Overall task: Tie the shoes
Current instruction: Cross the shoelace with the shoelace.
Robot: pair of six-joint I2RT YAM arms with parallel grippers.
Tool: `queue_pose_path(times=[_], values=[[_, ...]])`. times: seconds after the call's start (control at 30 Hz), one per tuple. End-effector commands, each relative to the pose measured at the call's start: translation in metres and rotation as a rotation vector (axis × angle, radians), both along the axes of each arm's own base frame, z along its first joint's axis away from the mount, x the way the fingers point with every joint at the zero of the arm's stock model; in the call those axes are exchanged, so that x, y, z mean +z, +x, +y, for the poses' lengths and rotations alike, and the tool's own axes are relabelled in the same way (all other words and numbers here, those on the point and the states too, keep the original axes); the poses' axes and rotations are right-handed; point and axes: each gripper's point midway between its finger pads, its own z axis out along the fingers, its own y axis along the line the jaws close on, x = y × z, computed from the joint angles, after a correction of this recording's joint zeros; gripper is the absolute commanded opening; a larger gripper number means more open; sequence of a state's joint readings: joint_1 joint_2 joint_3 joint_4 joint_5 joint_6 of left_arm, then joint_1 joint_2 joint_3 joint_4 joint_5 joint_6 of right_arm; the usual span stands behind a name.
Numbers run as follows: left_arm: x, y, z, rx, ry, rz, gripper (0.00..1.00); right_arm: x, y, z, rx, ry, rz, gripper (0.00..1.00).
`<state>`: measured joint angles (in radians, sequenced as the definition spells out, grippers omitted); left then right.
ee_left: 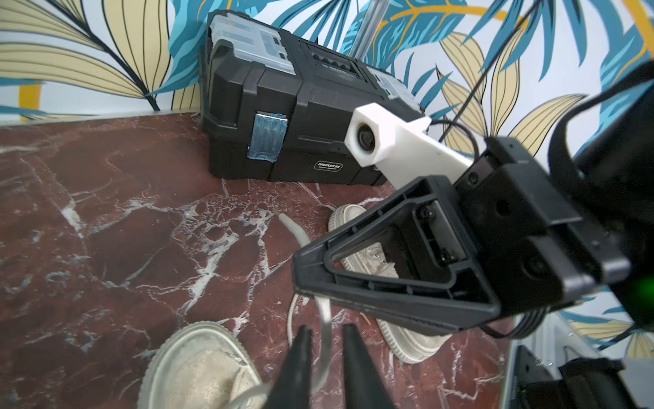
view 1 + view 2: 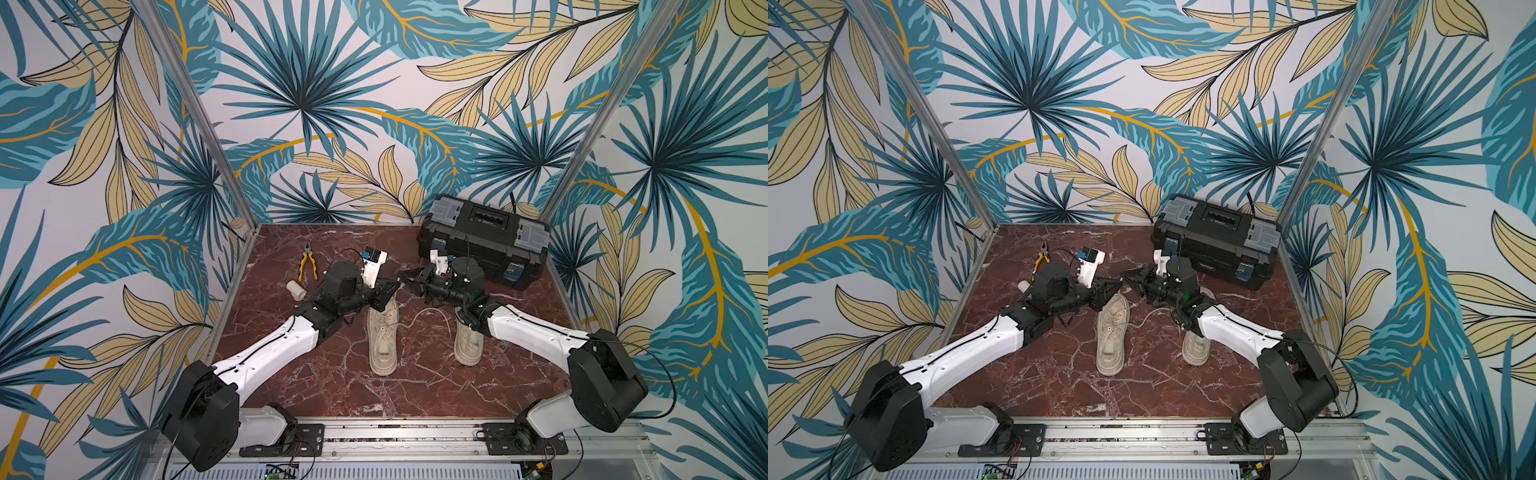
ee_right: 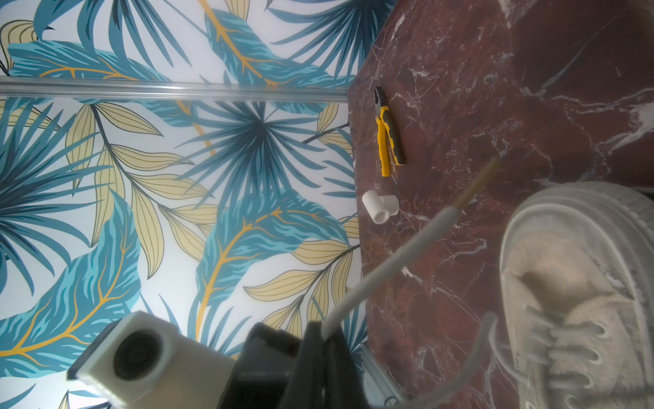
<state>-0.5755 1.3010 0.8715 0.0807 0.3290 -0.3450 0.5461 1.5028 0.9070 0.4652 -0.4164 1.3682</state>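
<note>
The left shoe (image 2: 383,338) and the right shoe (image 2: 468,349) stand side by side near the middle of the red marble table (image 2: 291,374), with their toes to the far side. The forearm of the right arm hides the far part of the right shoe. A loose lace (image 2: 428,310) lies in a curve on the table between them. The two claws meet just above the toe of the left shoe. The right gripper (image 3: 323,333) is closed on a beige lace (image 3: 389,255), and the free end of it with its tip sticks out past the fingers. The left gripper (image 1: 326,327) is open a little. The same lace passes between its fingers (image 1: 300,354) with a gap on each side, so it does not pinch the lace. At the far right of the table there is a black toolbox (image 2: 482,241) with grey latches. At the far left lie yellow-handled pliers (image 2: 307,264), and a white pipe fitting (image 2: 296,289) lies just nearer than them, beside the left arm.
</note>
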Motion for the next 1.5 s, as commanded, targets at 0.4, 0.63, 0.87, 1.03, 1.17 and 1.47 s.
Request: queue_pose_path(times=[0.4,0.63,0.87,1.03,1.17,1.47], values=[[0.013,-0.028,0.035,-0.010,0.011,-0.154,0.74,0.054,-0.009,-0.015,0.037,-0.174,-0.191,0.00],[0.001,-0.019,0.018,-0.088,0.023,-0.164,0.74,0.058,-0.010,-0.015,0.040,-0.167,-0.197,0.00],[-0.016,0.001,0.001,-0.115,0.018,-0.132,0.71,0.059,-0.012,-0.017,0.034,-0.172,-0.198,0.00],[-0.017,0.006,-0.010,-0.150,-0.021,-0.120,0.62,0.056,-0.011,-0.018,0.029,-0.183,-0.195,0.00],[-0.018,0.009,-0.016,-0.167,-0.043,-0.112,0.57,0.052,-0.010,-0.019,0.027,-0.200,-0.190,0.00],[-0.013,0.014,-0.026,-0.200,-0.069,-0.108,0.35,0.047,-0.007,-0.019,0.024,-0.218,-0.181,0.00]])
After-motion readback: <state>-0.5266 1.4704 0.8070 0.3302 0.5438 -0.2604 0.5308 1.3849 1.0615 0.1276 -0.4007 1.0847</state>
